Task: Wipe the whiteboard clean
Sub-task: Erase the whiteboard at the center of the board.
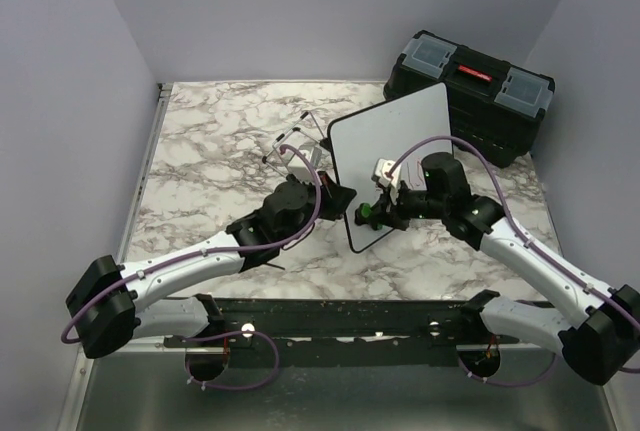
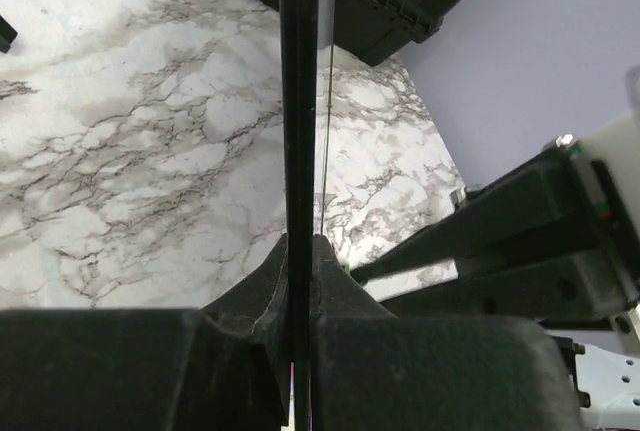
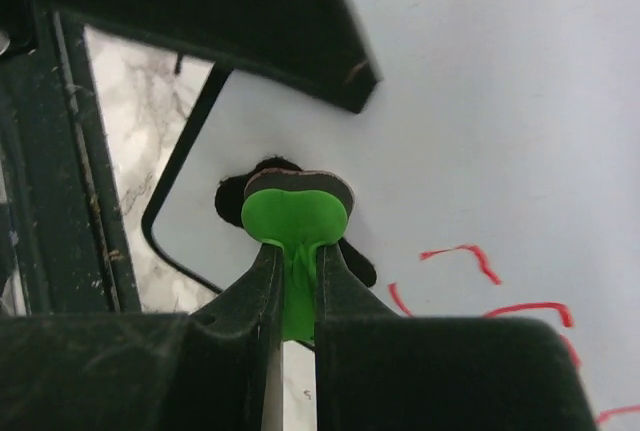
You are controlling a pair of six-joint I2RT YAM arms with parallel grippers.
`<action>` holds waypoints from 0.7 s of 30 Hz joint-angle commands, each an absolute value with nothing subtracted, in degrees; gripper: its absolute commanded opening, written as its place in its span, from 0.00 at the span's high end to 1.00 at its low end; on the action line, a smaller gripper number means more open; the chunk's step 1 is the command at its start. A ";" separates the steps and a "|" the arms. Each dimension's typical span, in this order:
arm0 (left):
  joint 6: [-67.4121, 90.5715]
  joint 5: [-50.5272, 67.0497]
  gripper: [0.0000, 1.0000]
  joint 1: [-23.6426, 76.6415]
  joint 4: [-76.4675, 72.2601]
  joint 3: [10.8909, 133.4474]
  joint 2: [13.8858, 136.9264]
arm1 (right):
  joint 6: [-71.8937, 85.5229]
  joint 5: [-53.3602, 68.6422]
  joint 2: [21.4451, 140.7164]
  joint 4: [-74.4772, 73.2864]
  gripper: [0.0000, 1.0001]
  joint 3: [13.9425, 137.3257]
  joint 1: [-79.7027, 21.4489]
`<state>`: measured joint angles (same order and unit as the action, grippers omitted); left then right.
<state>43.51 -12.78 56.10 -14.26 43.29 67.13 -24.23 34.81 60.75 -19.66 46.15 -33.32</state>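
One white-and-grey marble-patterned bench (image 1: 200, 141) carries the whole set-up, enclosed by plain pale walls on three sides.

A black plastic toolbox (image 1: 480, 101) with grey lid compartments and a red handle sits at the far right corner of the bench.

The large flat white whiteboard (image 1: 390, 151), with its thin black rim and rounded corners, stands near the bench centre, just in front of the toolbox. It is raised on edge and tilted, with its white face turned toward the right arm. Whether its lower corner touches the bench cannot be told.

A thin silvery wire easel stand (image 1: 295, 146) is just beyond the board's left edge, behind the left arm's wrist.

The left hand (image 2: 300, 251) is closed tight on the board's left edge. The left wrist view shows the black rim edge-on, pinched between both fingers.

The right hand (image 3: 295, 251) is at the lower part of the board's face. It is closed tight on the stem of a small green plastic eraser (image 3: 295, 216) with a dark pad behind its rounded head. The head lies against the white face, close to a rounded corner of the rim.

Several short red handwritten strokes (image 3: 530, 311) are on the face to the right of the eraser in the right wrist view, clear of the pad.
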 commanded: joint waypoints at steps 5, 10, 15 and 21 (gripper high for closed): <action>47.41 -5.80 1.00 57.04 -22.81 39.35 63.40 | -12.37 6.77 61.28 -5.15 0.99 47.00 -31.05; 47.33 -6.21 1.00 57.04 -23.33 38.68 62.69 | -25.67 20.63 61.33 -17.72 1.00 43.72 -31.02; 47.46 -6.88 1.00 56.97 -24.23 38.28 62.40 | -41.78 42.49 64.47 -37.19 0.99 45.04 -32.08; 48.26 -6.78 1.00 56.95 -25.14 37.58 62.40 | -30.83 41.03 60.52 -26.02 1.00 46.57 -33.31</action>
